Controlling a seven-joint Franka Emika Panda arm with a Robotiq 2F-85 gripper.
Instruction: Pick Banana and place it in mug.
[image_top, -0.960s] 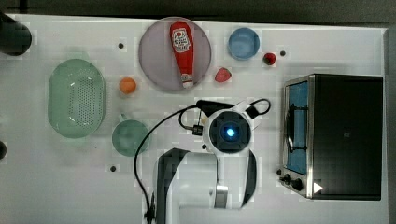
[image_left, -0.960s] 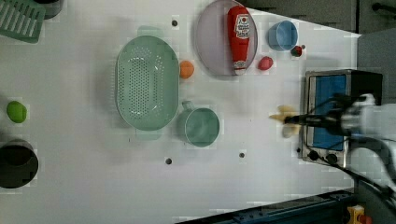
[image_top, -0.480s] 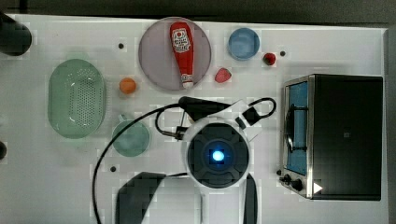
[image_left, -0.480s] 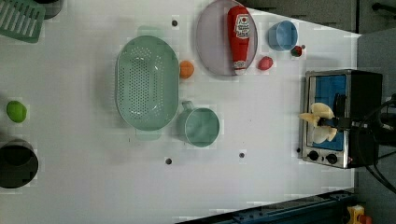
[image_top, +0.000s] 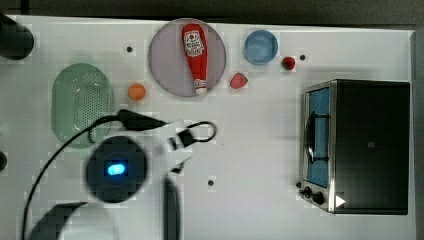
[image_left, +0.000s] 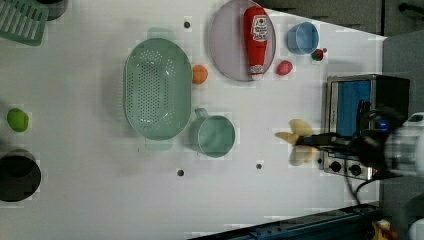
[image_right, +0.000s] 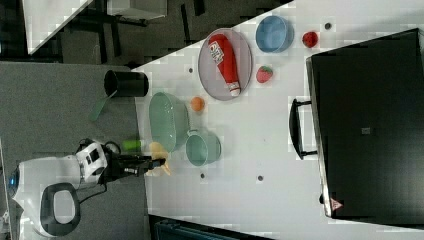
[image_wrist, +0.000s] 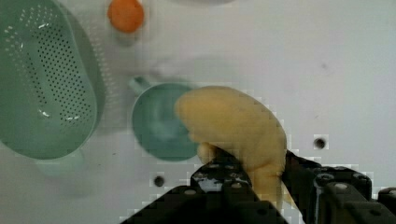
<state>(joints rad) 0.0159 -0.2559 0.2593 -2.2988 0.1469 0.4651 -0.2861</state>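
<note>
My gripper (image_wrist: 254, 172) is shut on the pale yellow banana (image_wrist: 238, 130), which hangs in the air above the white table. In the wrist view the small teal-green mug (image_wrist: 161, 123) stands upright just past the banana's tip, and the fruit overlaps its rim. The left view has the banana (image_left: 300, 142) in my gripper (image_left: 306, 142), to the left view's right of the mug (image_left: 215, 136). In the right view the banana (image_right: 159, 157) and gripper (image_right: 157, 161) sit to the right view's left of the mug (image_right: 202, 148).
A green colander (image_left: 157, 87) lies right beside the mug. An orange ball (image_left: 200, 74), a grey plate (image_top: 165, 65) with a ketchup bottle (image_top: 195, 55), a blue bowl (image_top: 261, 46), a strawberry (image_top: 238, 80) and a toaster oven (image_top: 360, 145) stand around.
In the top view my arm has swung to the top view's left, from beside the toaster oven to over the spot by the colander. The banana has stayed in the grip.
</note>
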